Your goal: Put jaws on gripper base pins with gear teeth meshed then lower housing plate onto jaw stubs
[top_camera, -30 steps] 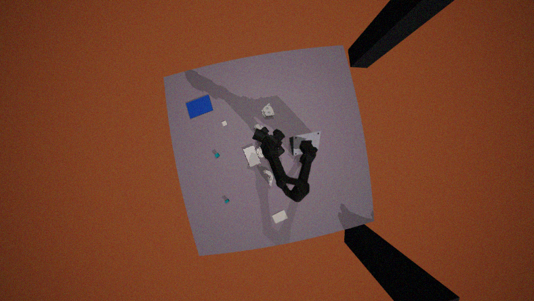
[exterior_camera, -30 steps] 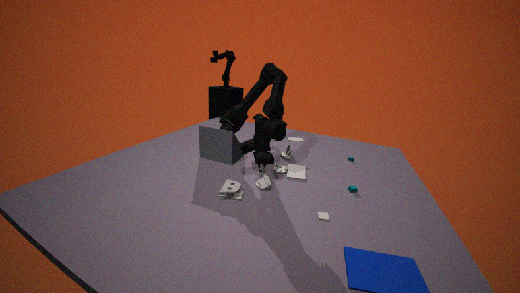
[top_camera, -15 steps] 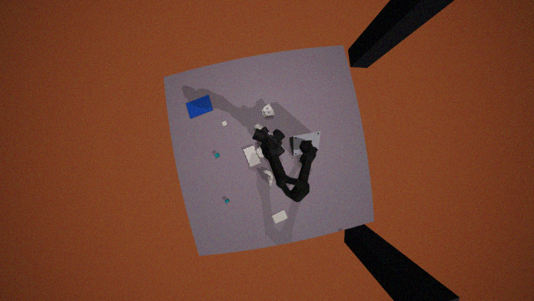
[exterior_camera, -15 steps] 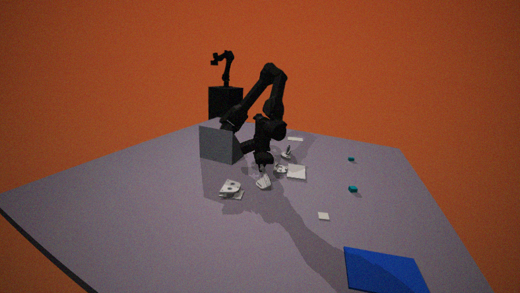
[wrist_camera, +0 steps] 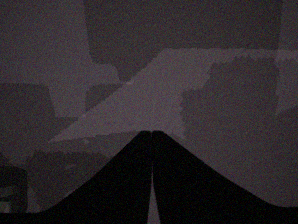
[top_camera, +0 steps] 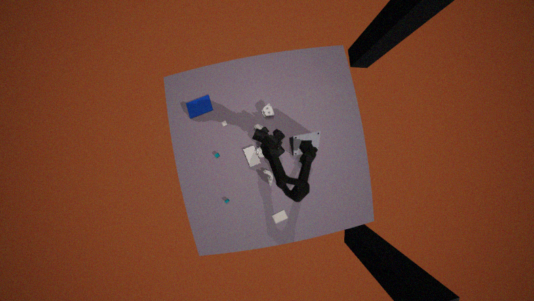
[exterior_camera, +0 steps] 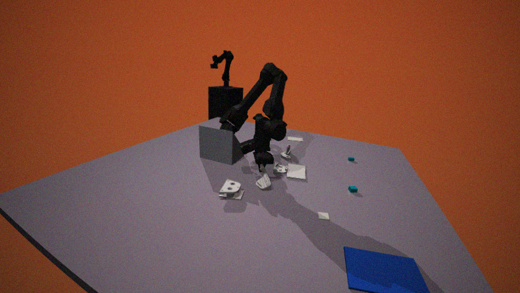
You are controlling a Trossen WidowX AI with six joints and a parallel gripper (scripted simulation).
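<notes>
My gripper (exterior_camera: 260, 167) (wrist_camera: 151, 141) is shut, its fingertips touching with nothing between them. It points down just behind a ridged white part (exterior_camera: 263, 181) (top_camera: 258, 127), which looks like one jaw and leans on the table. A curved white part (exterior_camera: 286, 154) (top_camera: 268, 176), perhaps the other jaw, lies farther back. A white part with two round holes (exterior_camera: 230, 185) (top_camera: 268, 110) has a second flat layer below it. Another white part (exterior_camera: 280, 167) (top_camera: 260, 152) sits beside a white slab. I cannot tell which of these two is the gripper base or the housing plate.
The white slab (top_camera: 251, 156) (exterior_camera: 296, 171), a small white tile (top_camera: 223, 123) (exterior_camera: 323, 216), a cream plate (top_camera: 280, 216) (exterior_camera: 295, 138), two teal blocks (top_camera: 217, 154) (top_camera: 226, 201) and a blue panel (top_camera: 199, 106) (exterior_camera: 385, 269) lie around. A grey box (exterior_camera: 216, 144) stands by the arm's base.
</notes>
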